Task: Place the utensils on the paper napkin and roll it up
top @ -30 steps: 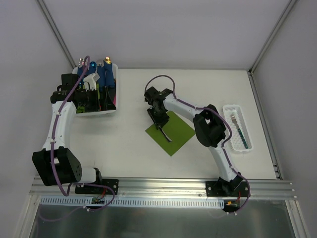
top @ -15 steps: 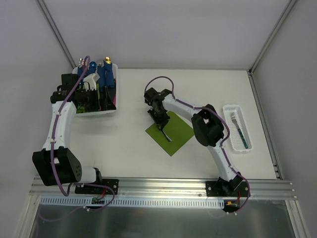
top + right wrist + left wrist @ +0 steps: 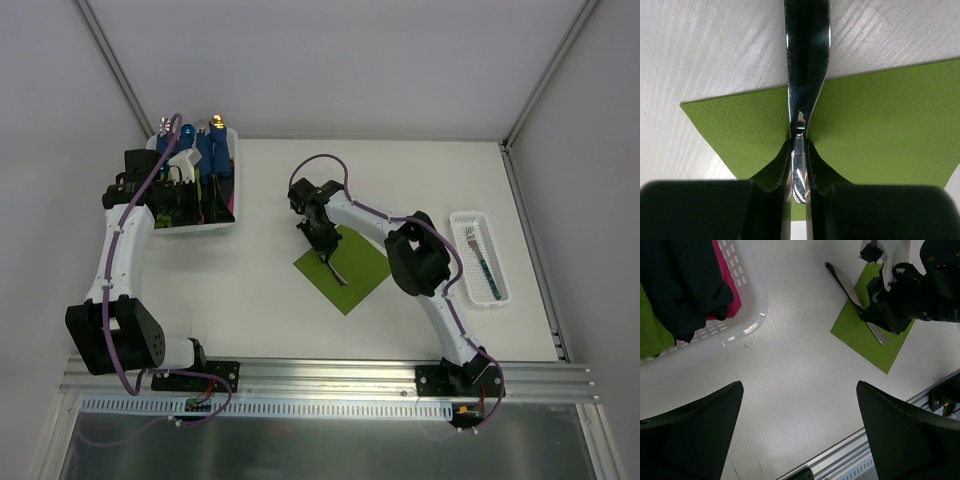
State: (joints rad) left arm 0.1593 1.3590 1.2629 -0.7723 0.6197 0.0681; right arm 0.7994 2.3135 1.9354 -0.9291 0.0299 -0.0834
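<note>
The lime-green paper napkin (image 3: 358, 268) lies flat as a diamond at mid-table. My right gripper (image 3: 318, 232) is low over its far-left corner, shut on a silver knife (image 3: 335, 270) that lies along the napkin. In the right wrist view the fingers (image 3: 798, 150) pinch the knife (image 3: 807, 60), which runs past the edge of the napkin (image 3: 880, 130). A fork (image 3: 478, 250) with a teal handle lies in the white tray (image 3: 497, 290) at the right. My left gripper (image 3: 185, 200) is open and empty over the basket; its wrist view shows the napkin (image 3: 852, 332) and knife (image 3: 845, 285).
A white basket (image 3: 225, 222) at the far left holds blue rolled bundles, dark items and coloured napkins; its rim shows in the left wrist view (image 3: 757, 310). The table's right edge has a metal rail (image 3: 530, 250). The aluminium rail (image 3: 330, 375) runs along the near edge.
My right gripper has come down slightly and closed on the knife. The left arm has not moved.
</note>
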